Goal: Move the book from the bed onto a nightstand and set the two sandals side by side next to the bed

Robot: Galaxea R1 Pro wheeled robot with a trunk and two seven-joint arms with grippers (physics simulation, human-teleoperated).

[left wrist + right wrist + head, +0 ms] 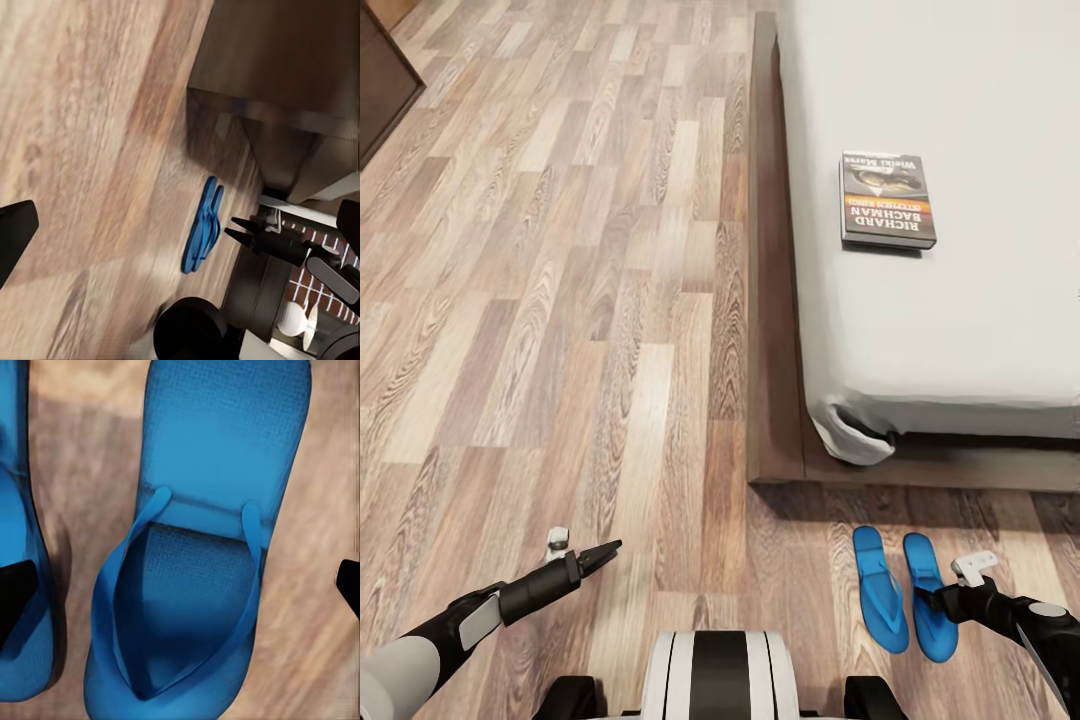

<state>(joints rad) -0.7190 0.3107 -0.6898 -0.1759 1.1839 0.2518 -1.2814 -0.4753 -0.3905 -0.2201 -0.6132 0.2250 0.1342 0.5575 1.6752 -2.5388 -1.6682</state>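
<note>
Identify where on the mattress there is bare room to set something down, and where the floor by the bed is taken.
The mattress is bare all around the book. The floor strip below the bed frame is taken by two sandals with the right gripper over them.

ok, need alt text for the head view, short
Two blue sandals lie side by side on the wood-plank floor just off the foot of a grey bed, with the right end effector over the outer one. A paperback book rests on the mattress; the left end effector hovers over bare floor.
</note>
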